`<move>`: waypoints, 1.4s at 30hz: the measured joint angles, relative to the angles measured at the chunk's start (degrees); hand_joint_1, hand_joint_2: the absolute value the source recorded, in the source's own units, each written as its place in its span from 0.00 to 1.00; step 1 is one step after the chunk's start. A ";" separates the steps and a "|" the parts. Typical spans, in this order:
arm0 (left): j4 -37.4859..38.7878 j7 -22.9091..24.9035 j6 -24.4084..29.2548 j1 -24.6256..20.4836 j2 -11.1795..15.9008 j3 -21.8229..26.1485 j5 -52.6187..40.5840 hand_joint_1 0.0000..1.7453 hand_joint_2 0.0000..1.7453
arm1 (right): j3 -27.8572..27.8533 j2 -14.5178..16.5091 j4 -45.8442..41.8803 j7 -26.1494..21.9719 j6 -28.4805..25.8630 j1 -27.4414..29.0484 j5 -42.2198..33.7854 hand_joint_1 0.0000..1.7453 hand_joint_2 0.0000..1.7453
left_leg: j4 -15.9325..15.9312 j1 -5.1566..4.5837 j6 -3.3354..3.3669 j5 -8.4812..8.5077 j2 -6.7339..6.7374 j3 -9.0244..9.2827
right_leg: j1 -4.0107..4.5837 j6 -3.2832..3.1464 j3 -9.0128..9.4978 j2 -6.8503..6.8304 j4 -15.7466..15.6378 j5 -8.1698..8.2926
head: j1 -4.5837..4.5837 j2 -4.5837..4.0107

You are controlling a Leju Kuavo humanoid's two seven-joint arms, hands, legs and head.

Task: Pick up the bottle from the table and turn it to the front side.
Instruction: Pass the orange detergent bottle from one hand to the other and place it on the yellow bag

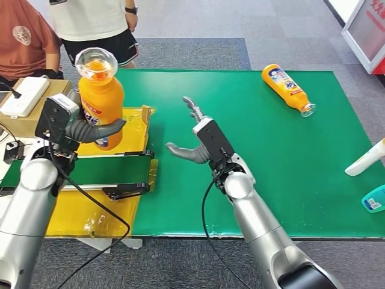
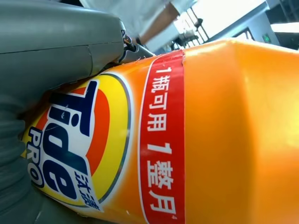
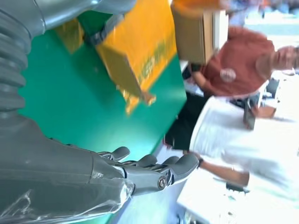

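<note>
Bottle (image 1: 100,96): glossy orange plastic, long axis upright, clear cap on top, lifted above the yellow conveyor frame (image 1: 132,129) at the left of the green tabletop (image 1: 281,180). Left hand (image 1: 84,129) grips its lower body, fingers wrapped over the printed label (image 2: 75,140). Right hand (image 1: 193,141) hovers nearby at centre, fingers spread, holding nothing. A second orange bottle (image 1: 287,88) lies flat, far right.
</note>
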 joint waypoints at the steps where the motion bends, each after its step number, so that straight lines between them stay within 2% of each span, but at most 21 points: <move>1: -0.20 0.31 0.31 -0.06 0.47 0.36 -1.41 1.00 1.00 | -0.59 -0.28 -0.63 0.03 -0.19 0.13 0.24 0.00 1.00 | 0.00 0.00 0.00 0.00 0.00 0.00 | 0.00 0.00 0.00 0.00 0.00 0.00 | 0.01 0.00; 11: -0.55 5.88 3.31 -2.13 4.17 2.63 -25.64 1.00 1.00 | -5.66 -2.25 -8.10 0.46 -0.84 1.22 2.85 0.00 1.00 | 0.00 0.00 0.00 0.01 0.00 -0.01 | 0.00 0.00 -0.02 0.00 0.00 0.01 | 0.00 0.00; 14: -0.51 6.15 3.37 -2.25 4.30 2.63 -27.12 1.00 1.00 | -5.80 -2.26 -8.39 0.46 -0.82 1.23 2.94 0.00 1.00 | 0.00 0.00 0.00 0.01 0.00 -0.01 | 0.00 0.00 -0.03 0.00 0.00 0.01 | -0.01 0.00; 18: 1.23 6.76 3.73 -3.58 4.89 2.60 -35.66 1.00 1.00 | -7.04 -2.28 -11.42 0.61 -0.31 1.24 3.39 0.00 1.00 | 0.00 0.00 0.00 0.01 0.01 -0.02 | 0.00 0.00 -0.03 0.01 0.00 0.01 | 0.00 0.00; 24: 2.13 6.82 3.72 -3.96 4.92 2.59 -37.01 1.00 1.00 | -7.38 -2.28 -11.94 0.62 -0.27 1.28 3.43 0.00 1.00 | 0.00 0.00 0.00 0.01 0.01 -0.02 | 0.00 0.00 -0.03 0.01 0.00 0.02 | 0.01 0.00; 28: 3.11 7.59 3.24 -4.37 4.93 2.45 -41.57 1.00 1.00 | -7.39 -2.28 -11.97 0.62 -0.18 1.24 3.59 0.00 1.00 | 0.00 0.00 0.00 0.01 0.01 -0.02 | 0.00 0.00 -0.04 0.01 0.00 0.02 | 0.00 0.00; 32: 6.93 7.83 1.80 -5.17 4.03 2.21 -47.92 1.00 1.00 | -7.41 -2.23 -12.30 0.57 0.08 0.83 3.95 0.00 1.00 | 0.00 0.00 0.01 0.02 0.01 -0.02 | -0.01 0.01 -0.04 0.01 -0.01 0.03 | 0.00 0.00; 37: 13.11 8.19 0.77 -4.14 0.91 -0.10 -53.99 1.00 1.00 | -7.45 -2.10 -13.41 0.97 0.22 -0.29 4.93 0.00 1.00 | 0.01 -0.01 0.03 0.03 -0.01 -0.07 | -0.02 0.04 -0.02 -0.02 -0.01 0.05 | 0.01 0.00; 42: 11.96 10.51 -0.64 -0.82 -0.28 -2.77 -56.12 1.00 1.00 | -8.18 -2.10 -14.83 1.32 0.32 -0.28 5.68 0.00 1.00 | 0.02 -0.02 0.05 0.01 0.01 -0.09 | -0.04 0.05 -0.06 0.02 -0.03 0.06 | 0.01 0.00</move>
